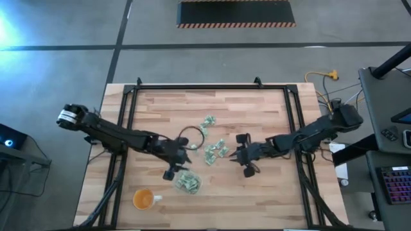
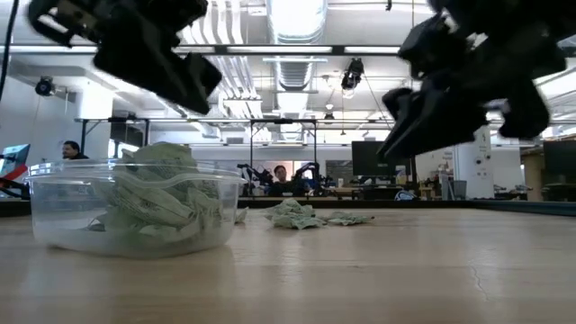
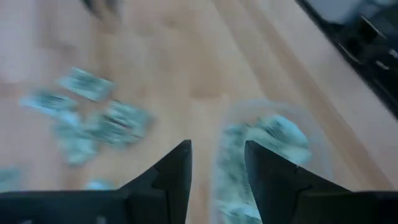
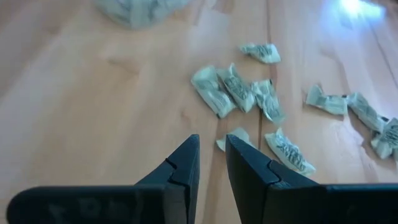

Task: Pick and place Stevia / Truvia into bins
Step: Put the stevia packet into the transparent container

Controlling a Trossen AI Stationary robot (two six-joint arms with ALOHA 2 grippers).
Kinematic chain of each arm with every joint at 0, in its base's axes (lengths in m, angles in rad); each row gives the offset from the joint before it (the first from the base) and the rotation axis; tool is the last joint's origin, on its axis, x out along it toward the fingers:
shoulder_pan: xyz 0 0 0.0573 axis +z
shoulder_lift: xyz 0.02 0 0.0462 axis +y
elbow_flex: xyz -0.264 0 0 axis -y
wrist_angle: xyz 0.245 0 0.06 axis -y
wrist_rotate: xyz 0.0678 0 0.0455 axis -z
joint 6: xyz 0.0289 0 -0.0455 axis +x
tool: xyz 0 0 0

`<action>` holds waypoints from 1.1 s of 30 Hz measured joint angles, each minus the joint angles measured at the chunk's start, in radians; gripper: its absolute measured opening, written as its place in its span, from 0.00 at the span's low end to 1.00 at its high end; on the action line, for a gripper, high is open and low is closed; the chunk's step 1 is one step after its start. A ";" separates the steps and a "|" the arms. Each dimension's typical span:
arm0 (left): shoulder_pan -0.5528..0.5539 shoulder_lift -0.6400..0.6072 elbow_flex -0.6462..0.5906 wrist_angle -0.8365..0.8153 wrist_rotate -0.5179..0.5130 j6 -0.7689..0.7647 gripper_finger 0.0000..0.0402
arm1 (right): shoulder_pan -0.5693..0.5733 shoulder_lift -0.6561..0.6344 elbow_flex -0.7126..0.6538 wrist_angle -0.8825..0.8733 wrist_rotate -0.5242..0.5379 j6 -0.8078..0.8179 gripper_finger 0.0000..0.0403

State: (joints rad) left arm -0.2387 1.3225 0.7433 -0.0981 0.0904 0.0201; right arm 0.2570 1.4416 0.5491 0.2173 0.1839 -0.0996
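Your pale butcher-block wooden table (image 1: 257, 115) has black metal rails along its left, back and right sides. The small clear rounded plastic tub (image 2: 54, 211) sits near the front edge, heaped with crumpled pale green and white packets (image 1: 215, 149), others loose mid-table. The left gripper (image 3: 216, 169) hangs released over the tub, empty. The right gripper (image 4: 212, 160) hovers above loose packets, fingers slightly parted, grasping nothing.

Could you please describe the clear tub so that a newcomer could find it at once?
On the wooden table, look near the front edge, under the left gripper. The clear tub holds green packets; the orange cup beside it is opaque and has a handle.
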 joint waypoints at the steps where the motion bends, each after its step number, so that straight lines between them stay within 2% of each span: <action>1: 0.000 -0.019 -0.001 -0.001 -0.048 -0.010 0.33 | -0.009 0.022 0.007 -0.001 0.000 -0.011 0.17; 7: 0.000 -0.118 -0.018 -0.096 -0.380 -0.048 0.33 | -0.062 0.137 0.063 0.003 -0.001 -0.017 0.19; 10: 0.001 -0.142 -0.024 -0.114 -0.464 -0.093 0.33 | -0.080 0.182 0.077 -0.002 -0.002 -0.019 0.23; 23: 0.001 -0.118 -0.035 -0.122 -0.468 -0.092 0.33 | -0.124 0.277 0.119 0.001 -0.004 -0.019 0.41; 33: 0.002 -0.113 -0.035 -0.121 -0.469 -0.092 0.33 | -0.168 0.277 0.111 -0.004 -0.005 0.049 0.46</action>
State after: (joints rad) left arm -0.2371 1.2091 0.7082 -0.2195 -0.3790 -0.0717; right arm 0.0891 1.7183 0.6600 0.2137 0.1787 -0.0507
